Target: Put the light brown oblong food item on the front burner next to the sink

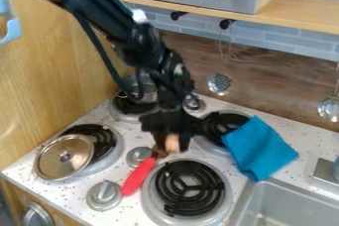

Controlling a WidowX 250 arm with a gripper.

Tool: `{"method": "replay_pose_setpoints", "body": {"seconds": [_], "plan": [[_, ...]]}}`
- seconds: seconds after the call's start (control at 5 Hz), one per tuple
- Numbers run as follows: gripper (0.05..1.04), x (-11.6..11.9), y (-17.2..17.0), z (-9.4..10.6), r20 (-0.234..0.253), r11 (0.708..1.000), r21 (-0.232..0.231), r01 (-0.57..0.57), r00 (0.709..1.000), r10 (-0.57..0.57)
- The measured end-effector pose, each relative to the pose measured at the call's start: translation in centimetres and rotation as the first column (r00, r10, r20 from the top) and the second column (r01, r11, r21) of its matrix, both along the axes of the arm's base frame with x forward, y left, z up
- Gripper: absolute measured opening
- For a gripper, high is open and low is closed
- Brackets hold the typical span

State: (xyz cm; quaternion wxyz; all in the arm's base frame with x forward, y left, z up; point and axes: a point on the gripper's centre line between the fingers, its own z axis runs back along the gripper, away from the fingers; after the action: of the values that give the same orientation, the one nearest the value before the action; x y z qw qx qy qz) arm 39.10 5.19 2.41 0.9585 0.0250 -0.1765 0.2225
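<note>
Over the middle of the white stovetop, the black gripper [171, 146] hangs low, just behind the front right burner [189, 187]. A small beige thing [172, 142] is right at the gripper's lower end; whether it is held is unclear. Beside it lies a tool with a red handle [138, 176], slanting between the two front burners, its brownish upper end close to the gripper. To the right, a blue cloth [259, 147] covers part of the back right burner [223, 125].
A round metal lid [64, 157] leans on the front left burner [99, 141]. A clear pot [140, 89] stands on the back left burner. Knobs [104, 195] rise from the stovetop. The sink [281, 204] is at the lower right; ladles [219, 84] hang behind, below a shelf [310, 13].
</note>
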Motion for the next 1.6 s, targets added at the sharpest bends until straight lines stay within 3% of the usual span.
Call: {"method": "replay_pose_setpoints", "body": {"seconds": [0.2,0.4,0.6,0.8,1.2,1.6], "plan": [[0.549,-1.0,-0.5,2.0,0.038,1.0,-0.003,0.013,0.999,-0.013],[0.549,-2.8,-2.0,2.8,0.042,0.999,-0.011,0.049,0.998,-0.048],[0.549,-6.7,-4.6,4.6,0.056,0.992,-0.016,0.128,0.99,-0.127],[0.549,-9.5,-6.4,3.7,0.018,0.981,-0.021,0.191,0.982,-0.19],[0.549,-12.2,-7.2,0.8,-0.067,0.976,-0.01,0.218,0.974,-0.218],[0.549,-10.7,-6.6,-2.6,-0.086,0.978,0.036,0.205,0.976,-0.202]]}}
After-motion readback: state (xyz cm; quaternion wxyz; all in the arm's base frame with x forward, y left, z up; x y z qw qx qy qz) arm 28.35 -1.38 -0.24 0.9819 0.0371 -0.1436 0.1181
